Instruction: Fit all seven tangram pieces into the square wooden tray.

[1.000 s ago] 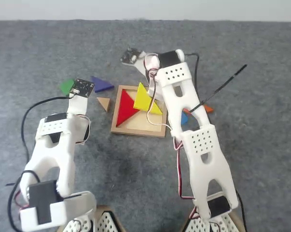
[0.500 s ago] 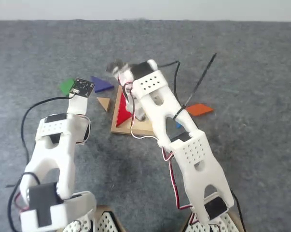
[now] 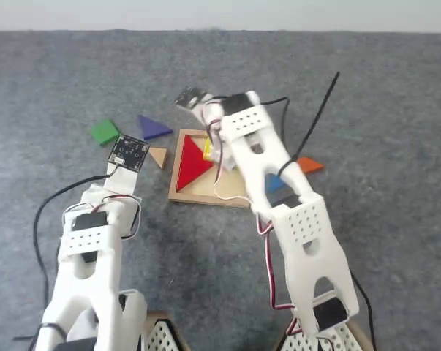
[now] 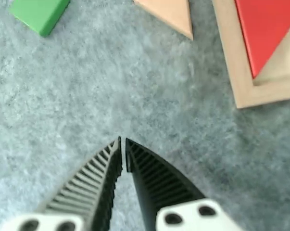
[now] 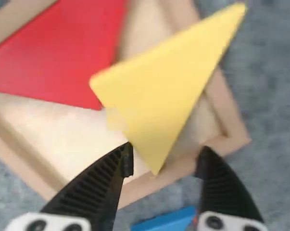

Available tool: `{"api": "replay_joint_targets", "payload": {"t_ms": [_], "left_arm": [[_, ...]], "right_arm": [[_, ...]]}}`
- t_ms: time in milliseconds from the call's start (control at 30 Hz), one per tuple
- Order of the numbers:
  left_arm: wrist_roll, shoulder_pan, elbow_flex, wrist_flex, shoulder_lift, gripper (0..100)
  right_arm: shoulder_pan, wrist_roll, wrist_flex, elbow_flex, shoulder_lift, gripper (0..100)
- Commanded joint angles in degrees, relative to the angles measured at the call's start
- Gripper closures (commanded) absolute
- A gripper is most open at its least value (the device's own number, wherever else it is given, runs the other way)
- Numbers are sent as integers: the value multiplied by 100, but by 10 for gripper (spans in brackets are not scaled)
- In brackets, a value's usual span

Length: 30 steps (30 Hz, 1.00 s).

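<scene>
Your right gripper [image 5: 166, 161] has its fingers apart over the tray [image 3: 205, 197], with the tip of the yellow triangle [image 5: 159, 91] between them. That piece seems to lean on the rim, beside the red triangle [image 3: 191, 162] lying inside. Your left gripper [image 4: 123, 143] hovers above the grey surface [image 4: 63, 96], fingers together on nothing, near the tan triangle [image 4: 171, 12].

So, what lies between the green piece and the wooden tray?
The tan triangle lies on the grey mat between the green piece and the wooden tray, touching neither. The left wrist view shows this clearly.
</scene>
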<state>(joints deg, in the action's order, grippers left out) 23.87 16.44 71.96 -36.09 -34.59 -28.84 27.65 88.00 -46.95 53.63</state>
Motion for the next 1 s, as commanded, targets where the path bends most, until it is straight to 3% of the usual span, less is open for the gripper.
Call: {"api": "replay_joint_targets", "payload": {"t_ms": [0,267,467,600,700,900,967], "left_arm": [[62,-53,-57,105,-185,985],[62,-62,-57,105,-176,985],[62,-62,-57,105,-176,985],[62,-62,-57,97,-176,985],[62,-62,-57,97,-185,985],[70,-62,-40,97,-193,985],[70,-62,-40,97,-202,985]], "right_arm": [[242,229,-312,-44,-31,864],[347,1451,136,-246,-75,815],[497,1618,532,-1231,-84,812],[497,1407,1385,-2479,-48,811],[356,149,1402,-3314,-13,809],[-303,-4378,145,-3393,549,807],[-374,-4905,-444,-3323,963,807]]}}
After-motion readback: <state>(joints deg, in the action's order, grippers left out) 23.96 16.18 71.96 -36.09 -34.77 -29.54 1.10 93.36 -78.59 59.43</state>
